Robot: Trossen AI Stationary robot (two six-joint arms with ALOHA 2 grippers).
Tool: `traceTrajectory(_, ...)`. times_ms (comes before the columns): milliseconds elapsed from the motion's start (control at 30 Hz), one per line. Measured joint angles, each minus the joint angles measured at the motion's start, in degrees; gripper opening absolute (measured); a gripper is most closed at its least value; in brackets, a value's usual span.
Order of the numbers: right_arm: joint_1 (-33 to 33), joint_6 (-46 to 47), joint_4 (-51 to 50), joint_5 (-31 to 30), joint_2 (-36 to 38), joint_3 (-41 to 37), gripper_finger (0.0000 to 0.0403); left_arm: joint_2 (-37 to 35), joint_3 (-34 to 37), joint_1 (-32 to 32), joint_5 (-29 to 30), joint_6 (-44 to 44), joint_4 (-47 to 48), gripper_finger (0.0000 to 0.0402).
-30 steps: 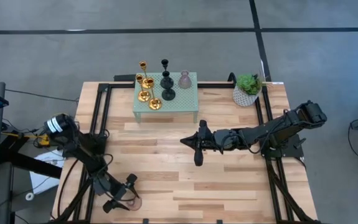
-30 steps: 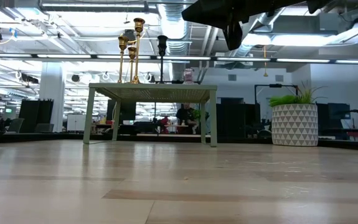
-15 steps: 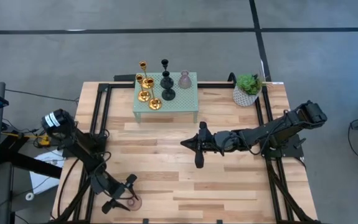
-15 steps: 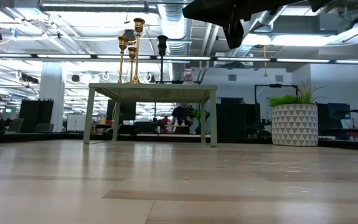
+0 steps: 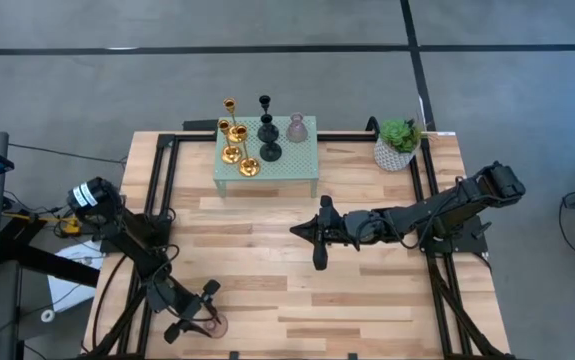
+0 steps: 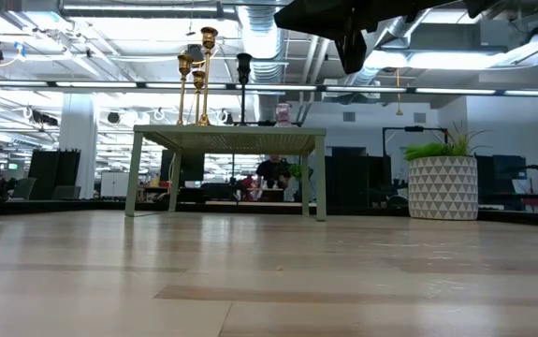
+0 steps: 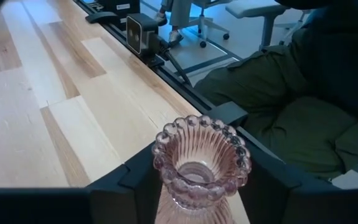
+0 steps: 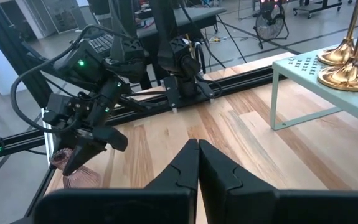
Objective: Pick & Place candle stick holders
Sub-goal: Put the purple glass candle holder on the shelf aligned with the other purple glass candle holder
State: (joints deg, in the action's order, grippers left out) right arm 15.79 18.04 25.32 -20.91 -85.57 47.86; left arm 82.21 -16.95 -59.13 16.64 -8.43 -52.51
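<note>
While my left gripper (image 5: 205, 322) is hanging low over the near left corner of the wooden table (image 5: 297, 280), its fingers (image 7: 119, 186) are standing on either side of a pink glass candle stick holder (image 7: 201, 165), whose beaded, ribbed rim is sitting right between them. I am closing those jaws around the glass, and I cannot tell whether the pads are pressing on it or standing just clear. That holder is resting near the table's front edge, well apart from the others. My right gripper (image 5: 315, 240) is hovering above the middle of the table with its two fingers (image 8: 185, 168) pressed together and nothing between them. The other candle stick holders are standing on the small pale green stand (image 5: 303, 160) at the far side of the table: tall gold holders (image 5: 233, 135) on its left part, black holders (image 5: 267, 130) in the middle, and one greyish-pink glass holder (image 5: 296, 127) to their right. A potted plant (image 5: 398, 143) in a patterned white pot is sitting at the table's far right corner.
</note>
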Motion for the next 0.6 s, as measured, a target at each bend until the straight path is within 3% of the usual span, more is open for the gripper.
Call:
traceTrajectory(267,0.01,0.0,0.01,0.01,-0.01,0.0,0.0,0.0,0.0,0.0,1.2,-0.42,-0.06,0.0142)
traceTrajectory(600,2.14,-2.52,0.02,-0.12,0.14,0.0,0.0,-1.21,0.02,0.04,11.48,-1.49,-0.11,0.0141)
